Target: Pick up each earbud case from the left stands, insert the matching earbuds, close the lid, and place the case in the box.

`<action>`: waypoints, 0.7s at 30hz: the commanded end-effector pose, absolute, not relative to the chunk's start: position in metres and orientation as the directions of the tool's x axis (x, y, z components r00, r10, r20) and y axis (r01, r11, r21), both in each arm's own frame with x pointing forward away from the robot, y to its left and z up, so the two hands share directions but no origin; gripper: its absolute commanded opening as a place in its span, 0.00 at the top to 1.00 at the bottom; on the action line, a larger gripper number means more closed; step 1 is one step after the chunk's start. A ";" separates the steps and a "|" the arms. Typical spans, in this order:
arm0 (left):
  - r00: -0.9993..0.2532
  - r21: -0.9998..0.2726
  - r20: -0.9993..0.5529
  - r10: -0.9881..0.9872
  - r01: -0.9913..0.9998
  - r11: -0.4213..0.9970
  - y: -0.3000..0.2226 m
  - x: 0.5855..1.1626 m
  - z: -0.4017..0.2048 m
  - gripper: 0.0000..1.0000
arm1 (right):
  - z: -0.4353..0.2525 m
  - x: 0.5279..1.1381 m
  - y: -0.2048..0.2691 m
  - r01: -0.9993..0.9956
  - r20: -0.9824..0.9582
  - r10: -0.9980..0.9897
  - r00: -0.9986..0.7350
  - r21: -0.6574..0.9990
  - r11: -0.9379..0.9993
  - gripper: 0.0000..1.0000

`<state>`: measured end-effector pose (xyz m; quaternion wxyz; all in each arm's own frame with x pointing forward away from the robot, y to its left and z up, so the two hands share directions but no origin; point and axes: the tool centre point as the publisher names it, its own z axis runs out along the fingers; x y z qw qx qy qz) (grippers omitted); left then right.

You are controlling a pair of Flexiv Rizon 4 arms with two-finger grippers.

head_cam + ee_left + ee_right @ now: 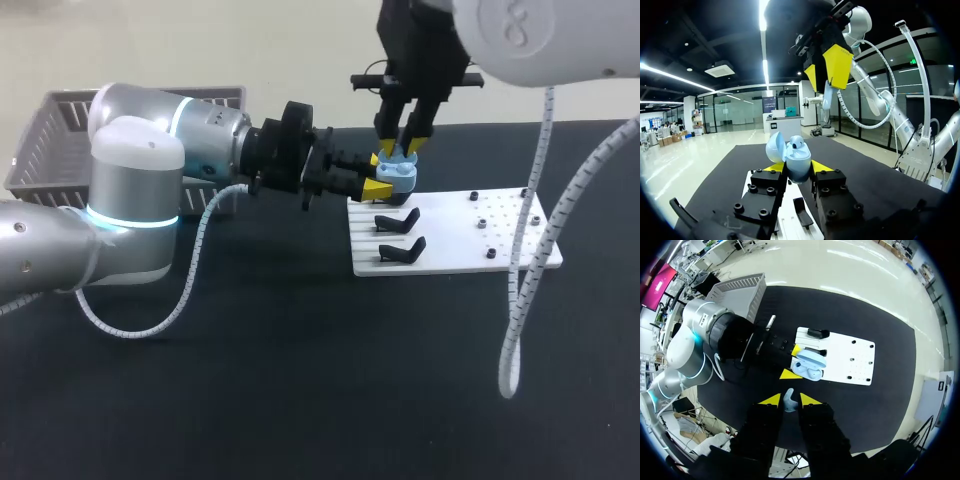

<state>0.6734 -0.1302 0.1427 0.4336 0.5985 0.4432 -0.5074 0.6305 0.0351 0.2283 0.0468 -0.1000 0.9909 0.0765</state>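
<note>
Black table; left fingers clamp case; right fingers pinch earbud

Silver-white arms, coiled white cables, black grippers with yellow tips.

The setting is a robotics laboratory workstation. A desk covered in black fills most of the head view, and two industrial arms are stationed at it. The left arm, silver-grey with a lit cyan ring, is seen at the left of the frame. The right arm, white, is seen at the upper right. White coiled cables are strung along both arms. A white fixture board, studded with small dark screws, is laid right of centre, and black stands are set on its left part. A grey slatted basket is placed at the upper left.
</note>
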 end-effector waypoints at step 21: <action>0.093 0.071 -0.992 0.090 0.971 -0.230 -0.130 0.673 0.142 1.00 | 0.203 0.651 0.041 -0.236 -0.050 -0.233 -0.971 0.095 0.967 1.00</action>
